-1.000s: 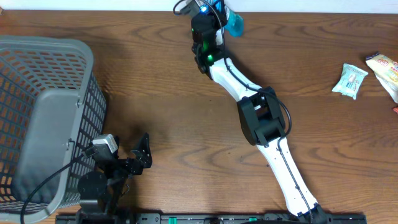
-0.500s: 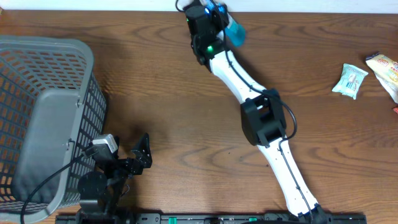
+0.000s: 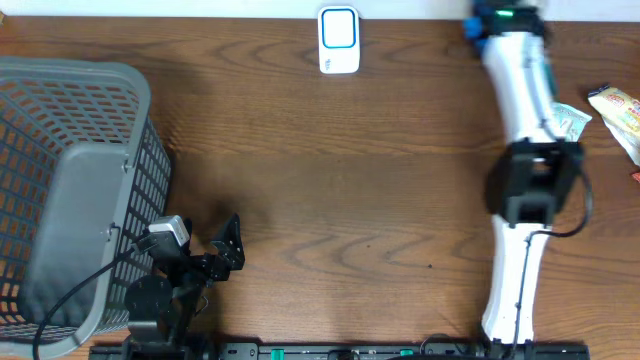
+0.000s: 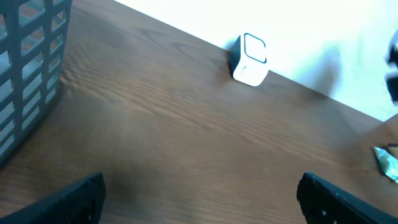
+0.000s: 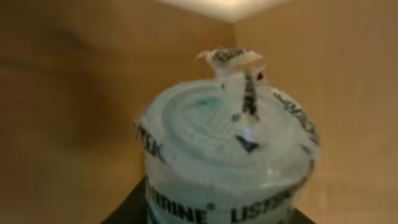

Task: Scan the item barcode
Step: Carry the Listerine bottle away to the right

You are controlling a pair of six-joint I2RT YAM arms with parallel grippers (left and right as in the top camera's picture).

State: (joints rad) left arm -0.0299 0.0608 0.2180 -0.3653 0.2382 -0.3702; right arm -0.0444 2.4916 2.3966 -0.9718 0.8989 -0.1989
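Observation:
A white barcode scanner [image 3: 339, 40] with a blue-framed face stands at the table's back edge, also in the left wrist view [image 4: 250, 59]. A teal Listerine bottle [image 5: 227, 155], cap sealed in printed wrap, fills the right wrist view, and my right gripper [image 5: 217, 214] is shut on its body. From overhead that gripper [image 3: 498, 18] is at the back right, well right of the scanner, with only a blue sliver of the bottle [image 3: 470, 27] showing. My left gripper [image 3: 228, 245] rests open near the front left, nothing between its fingers [image 4: 81, 199].
A grey mesh basket [image 3: 70, 190] fills the left side, its wall close to the left arm [image 4: 31, 74]. Two snack packets lie at the right edge: a pale green one [image 3: 565, 128] and a yellowish one [image 3: 620, 110].
The right arm has swung from over the scanner at the back middle to the back right, taking the bottle along and uncovering the scanner. The left arm has not moved.

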